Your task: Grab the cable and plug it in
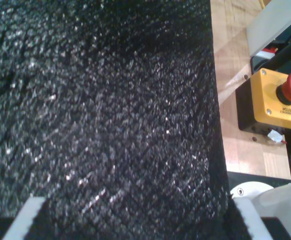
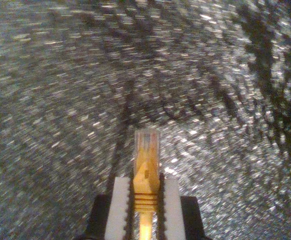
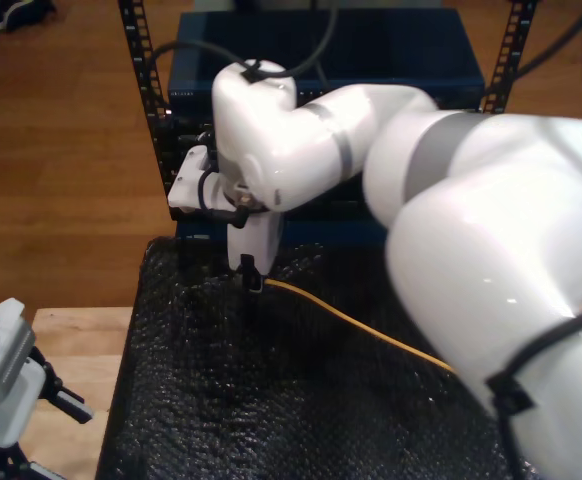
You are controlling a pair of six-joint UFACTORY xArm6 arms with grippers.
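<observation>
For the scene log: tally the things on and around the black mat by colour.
Yellow-orange: 1, thin yellow-orange network cable with clear plug, clamped in my second gripper.
Yellow: 1, yellow emergency-stop box with red button.
Black: 1, black textured mat.
Total: 3.

A black textured mat (image 3: 271, 400) is covering the wooden table (image 3: 71, 350), a yellow emergency-stop box (image 1: 278, 100) is sitting beside the mat, and a dark blue rack (image 3: 391, 60) is standing at twelve o'clock.
</observation>
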